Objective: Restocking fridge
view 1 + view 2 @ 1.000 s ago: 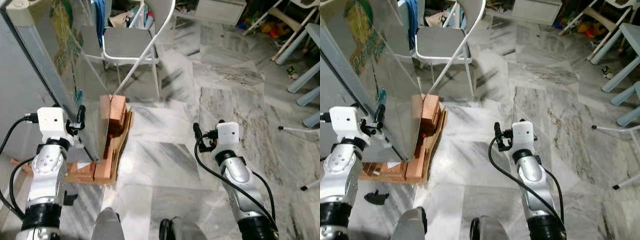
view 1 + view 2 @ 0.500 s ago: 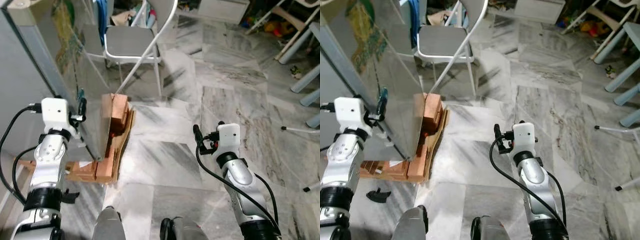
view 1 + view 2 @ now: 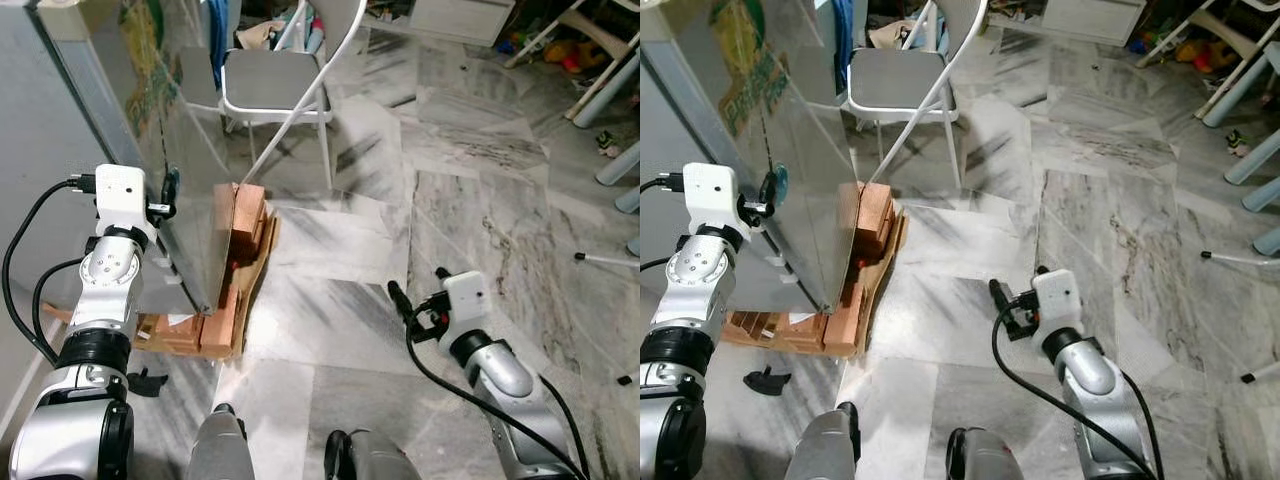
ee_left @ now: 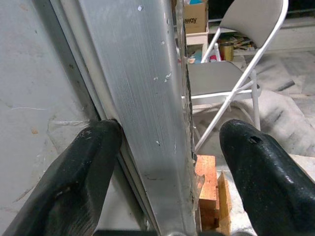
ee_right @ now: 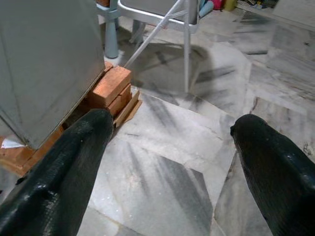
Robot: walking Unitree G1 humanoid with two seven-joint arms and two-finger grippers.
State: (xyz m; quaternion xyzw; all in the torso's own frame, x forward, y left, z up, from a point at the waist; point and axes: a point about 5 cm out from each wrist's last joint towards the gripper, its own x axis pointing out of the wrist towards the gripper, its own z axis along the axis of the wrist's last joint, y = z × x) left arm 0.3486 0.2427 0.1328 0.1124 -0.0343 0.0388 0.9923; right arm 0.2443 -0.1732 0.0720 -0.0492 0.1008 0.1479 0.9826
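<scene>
while the fridge door (image 3: 175,150) stands on its brick stack (image 3: 235,265), the left gripper (image 4: 167,162) sits at the door's free edge, fingers (image 4: 74,182) spread apart with the metal edge between them, one on each side. to do this well, i judge it should close squarely on that edge, then swing along the door's arc, not straight out. beside the fridge, over the marble floor (image 3: 350,300), the right gripper (image 5: 172,162) hangs with its fingers apart, holding nothing. beyond the door stands a folding chair (image 3: 275,80), which the swing may meet.
</scene>
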